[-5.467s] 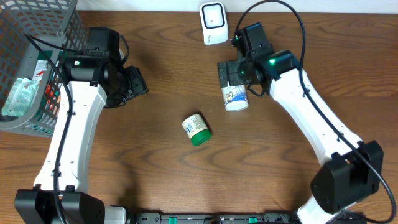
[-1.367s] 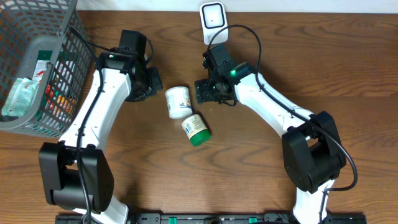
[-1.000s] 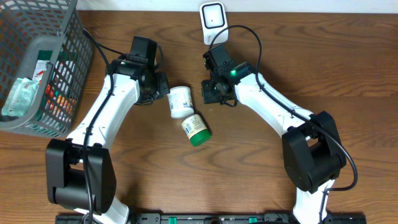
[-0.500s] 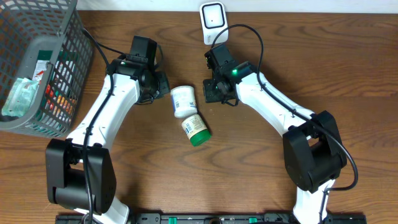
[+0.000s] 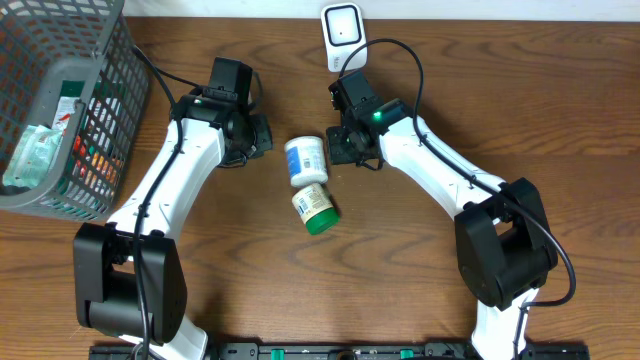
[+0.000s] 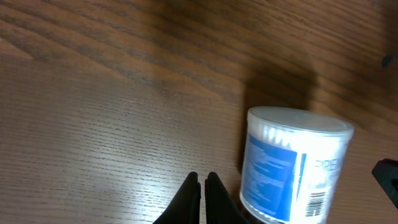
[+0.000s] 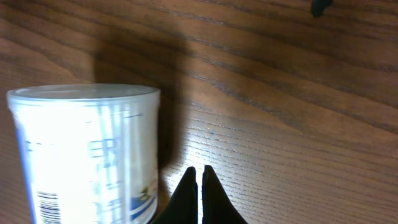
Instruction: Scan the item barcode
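White canister (image 5: 307, 160), overhead: lies on its side on the tabletop (image 5: 520, 110), blue label up, between the two tools. Left tool (image 5: 264, 139) just beside its left, right tool (image 5: 336, 150) just beside its right; neither grips it. Green-capped jar (image 5: 316, 208) touches its lower end. Scanner (image 5: 343, 36) at the far edge; wire basket (image 5: 108, 95) far left.

Left wrist: tool (image 6: 202, 182) fingers pressed together, empty; canister (image 6: 292, 168) just right, barcode (image 6: 318, 202) at its lower end.

Right wrist: tool (image 7: 194, 175) fingers together, empty; canister (image 7: 87, 155) left, barcode (image 7: 46, 205) low.
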Available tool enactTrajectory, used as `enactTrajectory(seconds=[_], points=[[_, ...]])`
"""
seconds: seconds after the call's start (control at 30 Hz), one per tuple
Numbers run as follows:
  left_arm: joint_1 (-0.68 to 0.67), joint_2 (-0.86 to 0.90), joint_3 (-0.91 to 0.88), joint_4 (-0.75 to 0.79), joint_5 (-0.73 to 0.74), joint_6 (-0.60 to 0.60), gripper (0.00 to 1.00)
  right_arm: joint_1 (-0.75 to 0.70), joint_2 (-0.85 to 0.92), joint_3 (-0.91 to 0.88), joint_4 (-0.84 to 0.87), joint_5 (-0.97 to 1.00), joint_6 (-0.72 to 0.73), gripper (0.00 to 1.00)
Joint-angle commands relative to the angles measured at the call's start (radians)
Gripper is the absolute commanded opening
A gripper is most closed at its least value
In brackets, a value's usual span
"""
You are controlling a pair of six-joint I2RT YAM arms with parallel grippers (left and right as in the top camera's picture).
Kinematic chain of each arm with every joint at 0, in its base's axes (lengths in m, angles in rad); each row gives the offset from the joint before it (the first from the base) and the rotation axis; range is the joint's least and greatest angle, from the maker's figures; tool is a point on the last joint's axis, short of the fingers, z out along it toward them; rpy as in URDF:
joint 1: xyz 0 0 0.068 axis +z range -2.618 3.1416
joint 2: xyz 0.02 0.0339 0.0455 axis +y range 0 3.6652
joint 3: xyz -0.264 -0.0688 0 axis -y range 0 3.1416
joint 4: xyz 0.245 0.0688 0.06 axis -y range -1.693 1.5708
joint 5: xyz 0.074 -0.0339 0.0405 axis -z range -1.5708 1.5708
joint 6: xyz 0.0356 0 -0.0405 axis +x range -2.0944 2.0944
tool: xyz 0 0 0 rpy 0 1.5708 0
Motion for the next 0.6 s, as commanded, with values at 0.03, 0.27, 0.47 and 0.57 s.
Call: enactTrajectory(seconds=[0.03, 0.27, 0.47, 0.57], points=[[-0.003, -0.009, 0.0, 0.0, -0.013, -0.002, 0.08, -0.002, -0.007, -0.008, 0.001, 0.01, 0.0, 0.02], [-0.003, -0.009, 0.0, 0.0, -0.013, -0.002, 0.08, -0.001, -0.007, -0.01, 0.002, 0.01, 0.001, 0.02], [-0.003, -0.009, 0.0, 0.0, -0.013, -0.002, 0.08, 0.004, -0.007, -0.024, 0.01, 0.006, 0.012, 0.02], [-0.003, -0.009, 0.0, 0.0, -0.013, -0.002, 0.08, 0.007, -0.007, -0.025, 0.01, 0.006, 0.012, 0.03]])
